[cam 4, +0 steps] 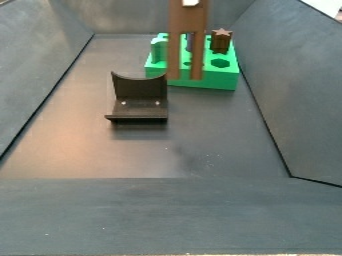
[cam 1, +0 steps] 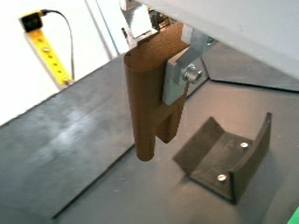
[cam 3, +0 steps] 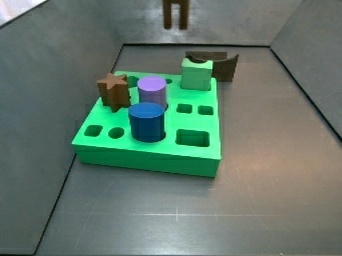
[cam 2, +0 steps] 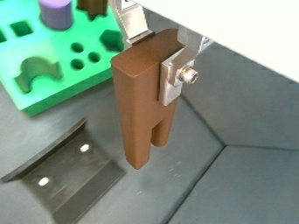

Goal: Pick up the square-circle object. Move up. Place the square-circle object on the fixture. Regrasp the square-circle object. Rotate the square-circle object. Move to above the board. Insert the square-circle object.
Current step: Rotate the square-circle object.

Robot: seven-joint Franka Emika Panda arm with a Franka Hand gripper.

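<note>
Brown square-circle object (cam 4: 189, 45) clamped upright in gripper (cam 2: 176, 63), airborne | pick, lift done | fixture (cam 4: 138, 97) placement onward, board (cam 3: 154, 130) insertion pending

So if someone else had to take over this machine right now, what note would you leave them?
Hand: shut on the square-circle object, holding it upright in the air near its top end, as both wrist views show.
Fixture: on the floor, empty, below and beside the hanging bar.
Board: on the floor, further off, with other pegs standing in it.
Done: the bar is picked up and lifted.
Left: set it on the fixture, regrasp, rotate, carry it above the board, insert.
</note>
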